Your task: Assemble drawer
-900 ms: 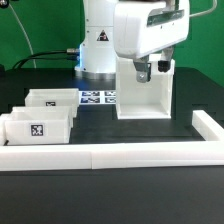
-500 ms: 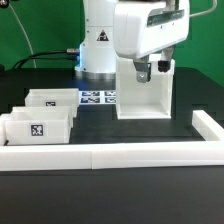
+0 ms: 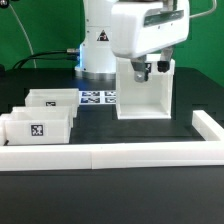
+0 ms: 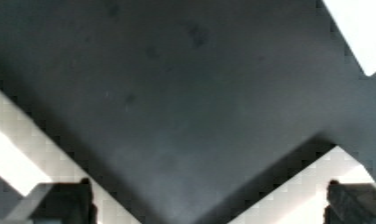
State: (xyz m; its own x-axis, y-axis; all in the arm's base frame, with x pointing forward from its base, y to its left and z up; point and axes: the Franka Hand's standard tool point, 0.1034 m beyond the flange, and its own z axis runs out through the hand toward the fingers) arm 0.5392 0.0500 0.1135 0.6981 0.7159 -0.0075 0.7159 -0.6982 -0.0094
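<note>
A white open-fronted drawer case (image 3: pixel 146 96) stands upright on the black table, right of centre in the exterior view. My gripper (image 3: pixel 154 69) hangs in front of it, open and empty. Two white drawer boxes (image 3: pixel 50 100) (image 3: pixel 38 127) with marker tags lie at the exterior view's left. In the wrist view my gripper (image 4: pixel 206 206) is wide open, one dark fingertip (image 4: pixel 60 204) showing at each side. Between them lies dark table, with white part edges (image 4: pixel 25 140) running in from both sides.
The marker board (image 3: pixel 98 97) lies by the robot base (image 3: pixel 98 45). A low white wall (image 3: pixel 120 152) runs along the front of the table and turns back at the exterior view's right (image 3: pixel 211 125).
The gripper has shifted very slightly in front of the case. The parts have not moved.
</note>
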